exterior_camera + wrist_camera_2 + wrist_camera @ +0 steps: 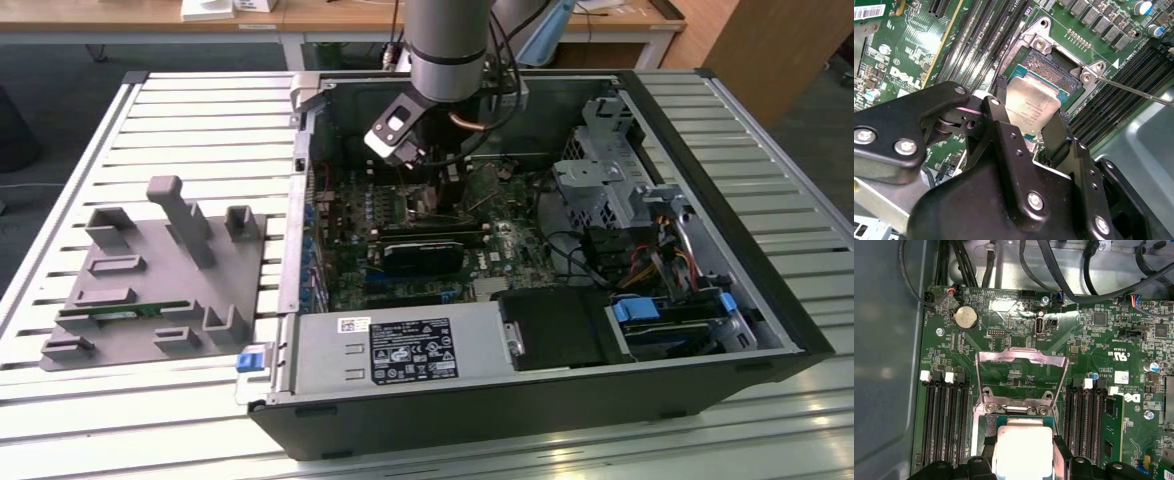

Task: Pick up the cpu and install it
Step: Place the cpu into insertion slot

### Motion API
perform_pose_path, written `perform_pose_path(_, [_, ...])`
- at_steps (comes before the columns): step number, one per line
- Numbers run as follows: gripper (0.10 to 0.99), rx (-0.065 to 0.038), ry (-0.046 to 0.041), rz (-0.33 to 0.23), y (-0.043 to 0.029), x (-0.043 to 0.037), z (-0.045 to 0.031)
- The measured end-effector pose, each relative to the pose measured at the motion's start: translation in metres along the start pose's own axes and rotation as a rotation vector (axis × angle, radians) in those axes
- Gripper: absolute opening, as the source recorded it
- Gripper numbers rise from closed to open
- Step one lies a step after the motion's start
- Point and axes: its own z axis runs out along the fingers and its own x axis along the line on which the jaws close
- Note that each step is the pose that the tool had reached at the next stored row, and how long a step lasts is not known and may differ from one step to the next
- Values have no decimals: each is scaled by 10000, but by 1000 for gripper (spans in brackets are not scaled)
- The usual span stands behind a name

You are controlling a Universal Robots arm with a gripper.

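Note:
The cpu point(1031, 102), a flat square chip with a shiny silver top, sits between my gripper's point(1026, 112) two black fingers point(1056, 132), which press on its opposite edges. It hangs right over the dark square socket point(1046, 65) on the green motherboard, partly covering it; I cannot tell whether it touches the socket. In the first wrist view the cpu point(1021, 447) lies just below the socket's metal frame point(1014, 407), whose load plate point(1021, 360) is swung open. In the exterior view my gripper point(430, 190) reaches down inside the open computer case point(747, 330).
Black memory slots point(946, 420) run along both sides of the socket. Cables point(1054, 270) hang along the case wall behind the board. A drive cage point(607, 170) and power supply point(400, 350) crowd the case. A grey tray point(147, 270) holding a green memory stick point(127, 312) lies at the exterior view's left.

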Motion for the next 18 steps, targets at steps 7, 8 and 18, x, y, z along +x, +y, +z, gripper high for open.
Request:
perform_pose_path(7, [533,-2,0,55,-1,32,12])
perform_pose_path(8, [533,-2,-1,80,-5,35,17])
perform_pose_path(18, [533,-2,-13,316,-47,55,84])
